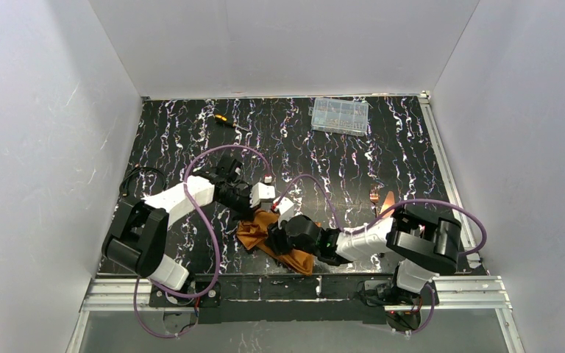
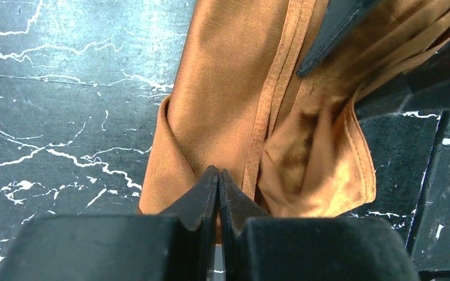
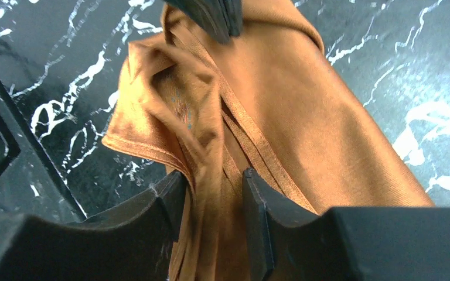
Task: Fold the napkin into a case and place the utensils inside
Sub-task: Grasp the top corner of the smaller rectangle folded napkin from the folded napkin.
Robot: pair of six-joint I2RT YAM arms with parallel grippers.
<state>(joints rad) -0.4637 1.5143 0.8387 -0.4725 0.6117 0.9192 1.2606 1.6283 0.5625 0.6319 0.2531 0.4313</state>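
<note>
From above, 2 robot arms reach inward over a black, white-veined tabletop (image 1: 176,147) and meet at a crumpled rust-orange napkin (image 1: 265,234) near the front edge, between their bases. Only this overhead view shows the rest of the scene. The copper utensils (image 1: 379,198), one of them a fork (image 1: 374,194), lie on the tabletop to the right, well apart from the napkin and beside the right arm. At the far edge sits a clear plastic compartment box (image 1: 340,115); its contents are too small to make out. A yellow-and-black screwdriver (image 1: 224,120) lies to its left. The wrist cameras show what the overhead view hides. The napkin is bunched in loose folds, not a flat pouch, with doubled hem lines running straight between the 2 claws. In the left wrist view, the left claw (image 2: 218,175) has its jaws pressed fully together, pinching the napkin's near edge. A dark finger of the other claw crosses the upper right of this view. In the right wrist view, the right claw (image 3: 211,184) has its jaws partly apart, clamped on a thick gathered fold of the napkin. The left claw's tip shows on the cloth's far end.
</note>
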